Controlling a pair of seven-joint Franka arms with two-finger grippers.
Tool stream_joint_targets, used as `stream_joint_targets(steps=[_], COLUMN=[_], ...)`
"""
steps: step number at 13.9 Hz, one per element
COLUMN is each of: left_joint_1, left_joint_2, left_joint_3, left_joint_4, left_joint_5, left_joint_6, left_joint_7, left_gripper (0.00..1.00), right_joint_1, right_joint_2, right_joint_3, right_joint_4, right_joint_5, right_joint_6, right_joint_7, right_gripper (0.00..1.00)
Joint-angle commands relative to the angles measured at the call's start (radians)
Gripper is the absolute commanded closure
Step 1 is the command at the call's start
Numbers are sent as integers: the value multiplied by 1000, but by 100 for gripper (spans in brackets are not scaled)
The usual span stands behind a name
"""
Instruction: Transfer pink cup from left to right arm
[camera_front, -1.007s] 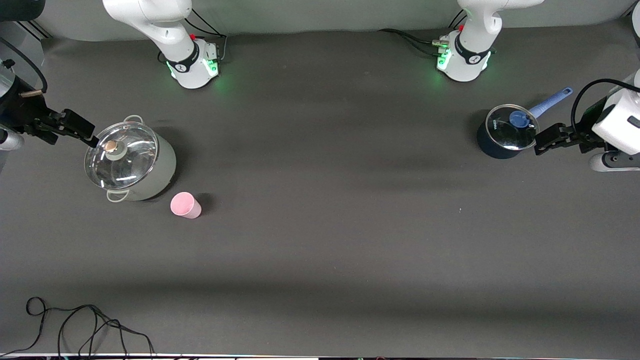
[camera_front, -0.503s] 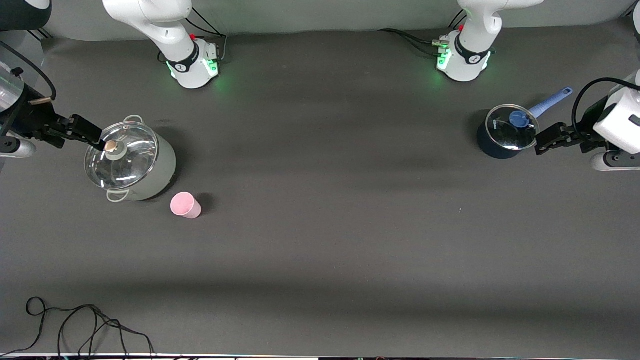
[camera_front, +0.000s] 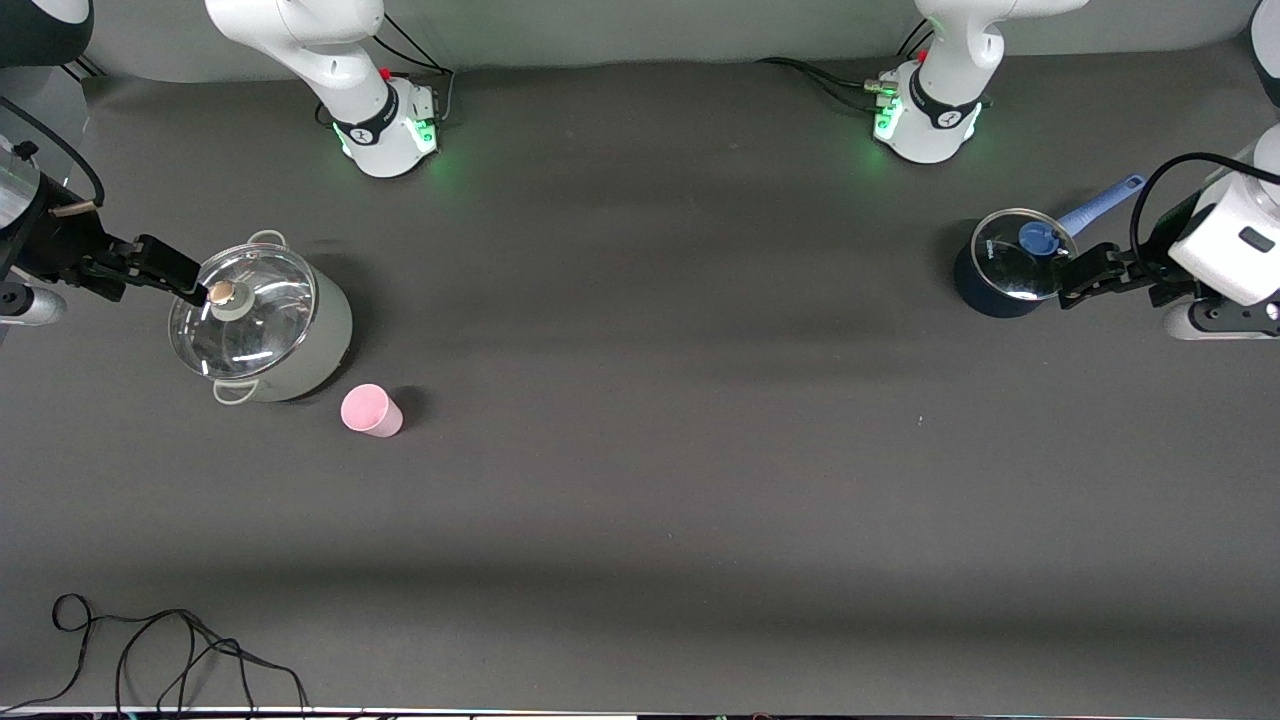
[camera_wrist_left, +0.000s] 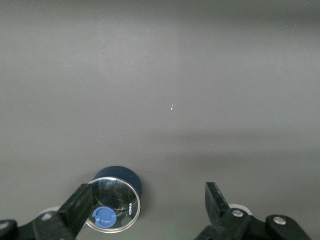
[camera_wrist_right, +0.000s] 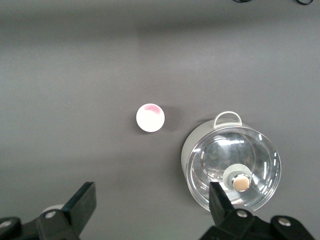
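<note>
The right tool, fingers spread wide with nothing between them, has barely moved at the right arm's end and still hangs over the lid of the big pot, its tip beside the knob. The left tool, also spread and holding nothing, has crept a little toward the small blue pot at the left arm's end of the desk and now overlaps its rim. The pink cup has not shifted; it stands upright on the desk just beside the big pot, a little nearer the front camera, in no one's grip.

As a judgement, the cup already stands at the right arm's end, well apart from the left tool, so the scene fits either a handover already finished and set down, or one yet to be made.

The cup is a smooth, matte, tapered tumbler with a round mouth. The big pot is pale grey metal with loop handles and a domed glass lid; the small one is dark blue with a glass lid and a straight blue handle. The desk cover is a dull dark cloth.
</note>
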Motion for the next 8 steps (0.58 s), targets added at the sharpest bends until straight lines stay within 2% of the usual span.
stream_joint_targets(steps=[1, 8], left_joint_1=[-9, -9], left_joint_2=[3, 3], left_joint_3=[6, 6], left_joint_4=[21, 22], left_joint_5=[-1, -1], left_joint_6=[-22, -19], left_joint_7=[-12, -11], left_gripper=[0, 0], right_joint_1=[3, 3], right_joint_2=[15, 15], right_joint_3=[1, 1], right_joint_4=[37, 38], right_joint_5=[3, 1], right_joint_6=[-24, -33], right_joint_7=[-4, -4], right_gripper=[0, 0])
